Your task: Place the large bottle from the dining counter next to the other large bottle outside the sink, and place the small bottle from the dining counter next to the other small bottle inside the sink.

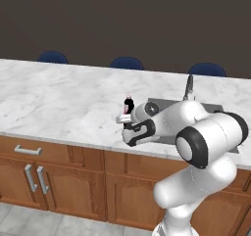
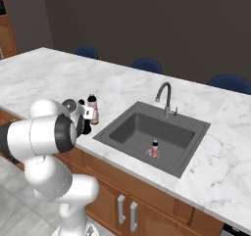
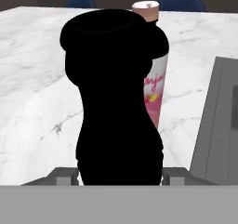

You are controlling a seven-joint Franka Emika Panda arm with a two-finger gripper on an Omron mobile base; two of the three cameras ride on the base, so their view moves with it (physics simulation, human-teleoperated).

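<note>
While the gripper [image 3: 119,174] stands level over the dining counter [image 1: 59,103], its jaws sit at partial spread, one fingertip at each side of the base of the large black bottle [image 3: 114,102]. Seen from the hand, both fingers [image 3: 62,175] lie against the bottle's lower body with no gap visible, so the jaws are clamped on the black bottle. This bottle stands upright between the jaws, its cap at the top and its contoured waist just above the fingertips.

Directly beyond the jaws, just behind the black bottle and nearly hidden by it, stands the pink bottle [image 3: 155,86], upright, with a pale cap and a lighter label band. Whether the two bottles touch cannot be told. From the right base camera, the pair [image 2: 92,107] appears at the gripper [image 2: 87,117], on the marble just outside the near left rim of the sink [image 2: 122,127].

To one side of the jaws lies the sink, a dark grey basin with a curved faucet [image 2: 165,99] at its far edge. Well apart from the jaws, a small bottle [image 2: 155,149] with an orange-red body stands upright on the basin floor.
</note>
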